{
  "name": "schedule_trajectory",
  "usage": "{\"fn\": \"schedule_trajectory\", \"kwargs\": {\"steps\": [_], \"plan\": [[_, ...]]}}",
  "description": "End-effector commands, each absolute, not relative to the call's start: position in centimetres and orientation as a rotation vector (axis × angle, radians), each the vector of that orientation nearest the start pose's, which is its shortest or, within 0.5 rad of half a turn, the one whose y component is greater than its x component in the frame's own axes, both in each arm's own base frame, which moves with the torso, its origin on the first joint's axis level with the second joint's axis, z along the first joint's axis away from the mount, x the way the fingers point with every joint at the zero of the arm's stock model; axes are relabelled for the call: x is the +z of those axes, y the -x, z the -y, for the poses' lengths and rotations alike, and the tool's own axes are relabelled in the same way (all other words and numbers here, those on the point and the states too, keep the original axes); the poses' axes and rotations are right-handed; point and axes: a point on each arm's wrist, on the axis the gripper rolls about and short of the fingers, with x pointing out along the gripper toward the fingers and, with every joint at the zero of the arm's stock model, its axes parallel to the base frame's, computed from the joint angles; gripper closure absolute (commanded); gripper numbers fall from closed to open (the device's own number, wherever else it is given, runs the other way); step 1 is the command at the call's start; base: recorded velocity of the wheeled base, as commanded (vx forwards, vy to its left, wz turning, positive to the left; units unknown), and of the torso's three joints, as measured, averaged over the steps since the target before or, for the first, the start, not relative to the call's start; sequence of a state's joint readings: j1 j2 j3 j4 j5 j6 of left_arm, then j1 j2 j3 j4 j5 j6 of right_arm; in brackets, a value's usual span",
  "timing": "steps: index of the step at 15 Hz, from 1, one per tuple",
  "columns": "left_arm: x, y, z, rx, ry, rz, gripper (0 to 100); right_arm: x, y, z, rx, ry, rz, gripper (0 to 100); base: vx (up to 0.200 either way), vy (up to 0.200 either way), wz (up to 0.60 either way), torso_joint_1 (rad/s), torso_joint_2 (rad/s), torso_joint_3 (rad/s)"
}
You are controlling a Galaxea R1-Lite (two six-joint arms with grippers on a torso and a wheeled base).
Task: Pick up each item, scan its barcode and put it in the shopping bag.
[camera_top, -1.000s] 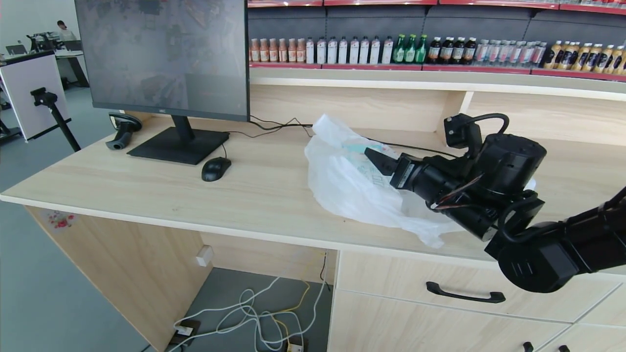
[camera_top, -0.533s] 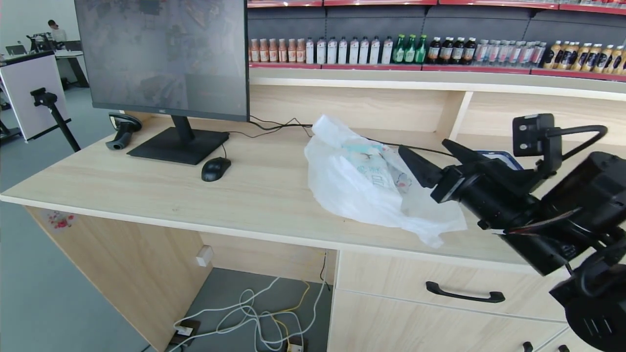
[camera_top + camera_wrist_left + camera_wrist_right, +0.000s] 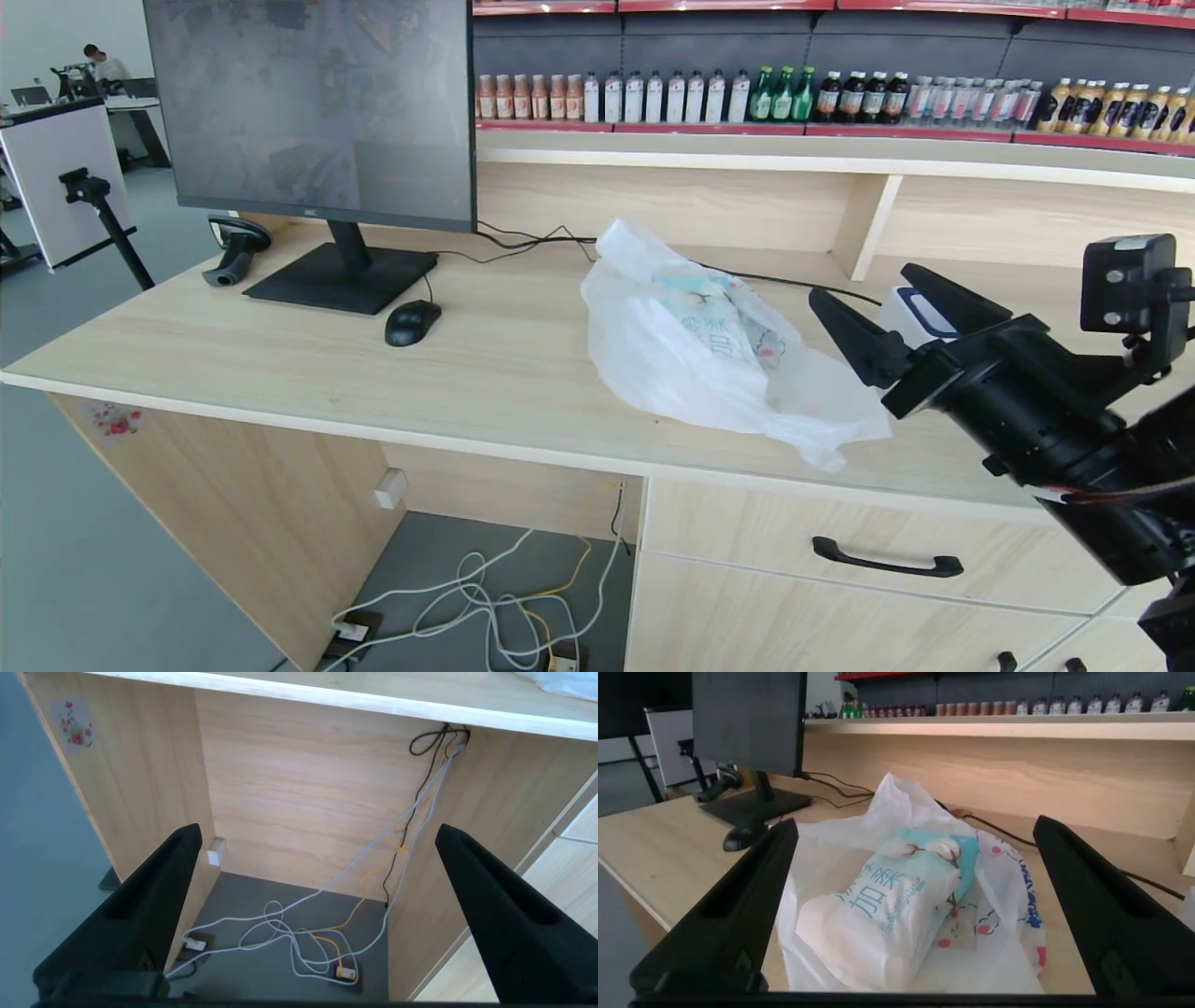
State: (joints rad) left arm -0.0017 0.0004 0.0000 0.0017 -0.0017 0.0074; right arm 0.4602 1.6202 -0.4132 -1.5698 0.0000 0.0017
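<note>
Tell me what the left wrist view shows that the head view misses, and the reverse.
Left wrist adds the open left gripper, hanging below the counter edge. Head adds the bag with a pack inside, the open right gripper beside it, monitor, mouse and scanner. Shared: the floor cables, and the flower sticker on the counter side.

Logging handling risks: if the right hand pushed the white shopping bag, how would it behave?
The shopping bag looks thin and crumpled, so it would probably buckle rather than slide whole. The soft pack inside likely anchors it; the loose empty end would shift first.
</note>
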Motion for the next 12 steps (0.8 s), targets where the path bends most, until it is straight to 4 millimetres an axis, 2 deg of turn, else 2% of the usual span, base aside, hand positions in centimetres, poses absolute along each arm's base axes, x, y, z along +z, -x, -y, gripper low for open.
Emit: {"fn": "schedule_trajectory", "kwargs": {"steps": [1,6,12], "plan": [[7.5,2.3,0.0,-0.003,-0.008,-0.002,0,20.2,-21.6,-10.7,0.456,-0.091,0.365,0,0.0,0.0,0.0,0.0,0.0,0.0],[7.5,2.3,0.0,-0.003,-0.006,-0.002,0,19.9,-20.5,-10.1,0.466,-0.088,0.351,0,0.0,0.0,-0.6,0.001,0.0,0.001],[7.6,2.3,0.0,-0.003,-0.002,0.0,0,19.7,-20.0,-9.9,0.465,-0.083,0.343,0,0.0,0.0,-0.6,0.002,0.0,0.002]]}}
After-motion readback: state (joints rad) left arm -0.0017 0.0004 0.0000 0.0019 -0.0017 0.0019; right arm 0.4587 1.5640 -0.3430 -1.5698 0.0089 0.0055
